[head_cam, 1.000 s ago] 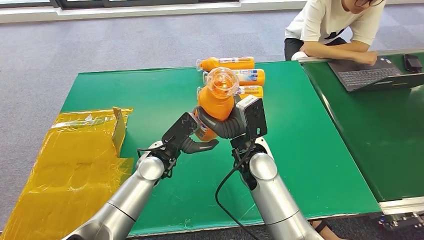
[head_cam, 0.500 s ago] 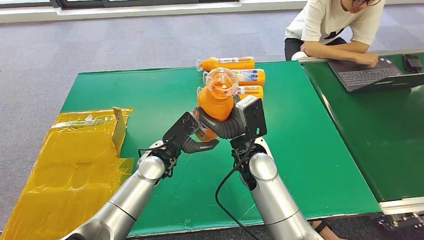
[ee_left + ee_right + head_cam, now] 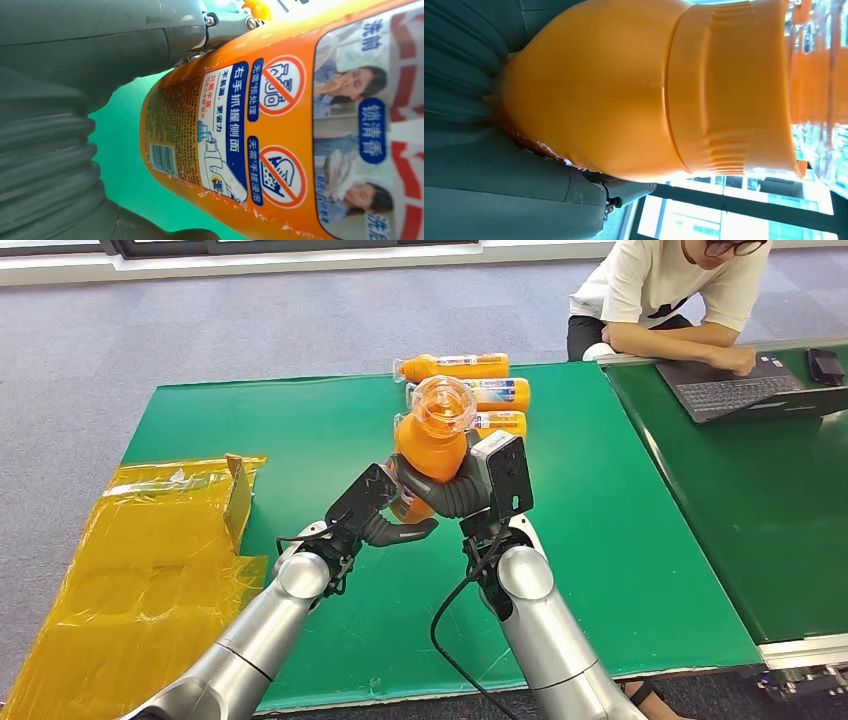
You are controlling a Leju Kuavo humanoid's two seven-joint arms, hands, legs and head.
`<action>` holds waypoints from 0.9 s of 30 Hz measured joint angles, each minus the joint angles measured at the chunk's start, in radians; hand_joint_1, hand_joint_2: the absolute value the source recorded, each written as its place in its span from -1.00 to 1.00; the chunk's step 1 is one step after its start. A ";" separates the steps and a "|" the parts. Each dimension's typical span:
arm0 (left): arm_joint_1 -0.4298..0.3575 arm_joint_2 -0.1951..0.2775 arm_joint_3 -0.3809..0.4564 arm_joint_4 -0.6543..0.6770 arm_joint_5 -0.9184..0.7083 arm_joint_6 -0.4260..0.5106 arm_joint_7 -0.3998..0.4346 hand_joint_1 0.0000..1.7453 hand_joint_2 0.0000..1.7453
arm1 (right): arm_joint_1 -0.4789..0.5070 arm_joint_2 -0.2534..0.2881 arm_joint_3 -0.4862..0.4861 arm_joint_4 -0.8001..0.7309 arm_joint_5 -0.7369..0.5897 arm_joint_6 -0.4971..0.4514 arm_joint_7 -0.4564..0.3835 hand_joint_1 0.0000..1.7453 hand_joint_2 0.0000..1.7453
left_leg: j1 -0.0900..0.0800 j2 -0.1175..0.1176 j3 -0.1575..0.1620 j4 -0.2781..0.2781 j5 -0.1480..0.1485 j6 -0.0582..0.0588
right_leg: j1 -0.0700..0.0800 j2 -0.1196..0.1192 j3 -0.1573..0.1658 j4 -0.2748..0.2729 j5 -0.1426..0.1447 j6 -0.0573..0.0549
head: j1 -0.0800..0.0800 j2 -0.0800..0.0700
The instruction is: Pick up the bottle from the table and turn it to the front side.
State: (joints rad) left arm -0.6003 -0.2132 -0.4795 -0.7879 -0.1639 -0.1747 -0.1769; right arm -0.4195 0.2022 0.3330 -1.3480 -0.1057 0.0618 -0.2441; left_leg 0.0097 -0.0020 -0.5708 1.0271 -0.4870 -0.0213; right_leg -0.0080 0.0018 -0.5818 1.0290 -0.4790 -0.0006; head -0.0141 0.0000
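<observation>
- Nothing has moved since the earlier frames: bottle [image 3: 433, 445], both arms and the table [image 3: 640, 570] sit in the same places. I'm holding pose, not rotating.
- Bottle is off the table, raised above its middle, clear cap [image 3: 444, 406] up and tilted toward my head camera.
- My right hand [image 3: 462, 490] is wrapped around the bottle's upper body, below the orange collar; right wrist view confirms the grey palm pressed against the orange shoulder.
- My left hand [image 3: 392, 523] is at the bottle's lower end, from the left side. Fingers lie along it, but I can't tell if they actually clamp or just touch.
- Left wrist view shows the printed label [image 3: 280, 135] with instruction panels and a barcode facing that camera. Looks like the back label, so my judgement: front side is not yet presented.
- Meaning for the task: pick-up is done, the turn is stalled or paused mid-way. Next move likely needs a regrasp or a roll about the long axis between both hands.
- Risk: bottle surface is smooth; loosening one hand for the roll could let it slip.
- Three more orange bottles [image 3: 470, 392] lie on their sides at the far edge of the table; a person [image 3: 680, 300] sits at a laptop [image 3: 745, 388] to the right; yellow-taped cardboard box on the left.
</observation>
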 joint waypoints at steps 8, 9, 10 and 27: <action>0.000 0.000 0.000 0.000 0.000 0.000 0.000 -1.00 1.00 | 0.000 0.002 0.000 0.001 0.000 0.000 0.000 1.00 1.00 | 0.000 0.000 0.000 0.000 0.000 0.000 | 0.000 0.000 0.000 0.000 0.000 0.000 | 0.000 0.000; 0.000 0.000 0.000 0.000 0.000 0.000 0.000 -1.00 1.00 | 0.000 0.002 0.000 0.001 0.000 0.000 0.000 1.00 1.00 | 0.000 0.000 0.000 0.000 0.000 0.000 | 0.000 0.000 0.000 0.000 0.000 0.000 | 0.000 0.000; 0.000 0.000 0.000 0.000 0.000 0.000 0.000 -1.00 1.00 | 0.000 0.002 0.000 0.001 0.000 0.000 0.000 1.00 1.00 | 0.000 0.000 0.000 0.000 0.000 0.000 | 0.000 0.000 0.000 0.000 0.000 0.000 | 0.000 0.000; 0.000 0.000 0.000 0.001 0.000 0.000 0.000 -1.00 1.00 | 0.000 0.002 0.000 0.002 0.000 0.000 0.000 1.00 1.00 | 0.000 0.000 0.000 0.000 0.000 0.000 | 0.000 0.000 0.000 0.000 0.000 0.000 | 0.000 0.000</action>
State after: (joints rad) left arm -0.6007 -0.2132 -0.4795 -0.7874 -0.1639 -0.1743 -0.1766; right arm -0.4195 0.2041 0.3330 -1.3458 -0.1061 0.0618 -0.2441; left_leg 0.0097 -0.0020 -0.5708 1.0271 -0.4870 -0.0213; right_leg -0.0080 0.0018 -0.5819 1.0290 -0.4790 -0.0006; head -0.0141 0.0000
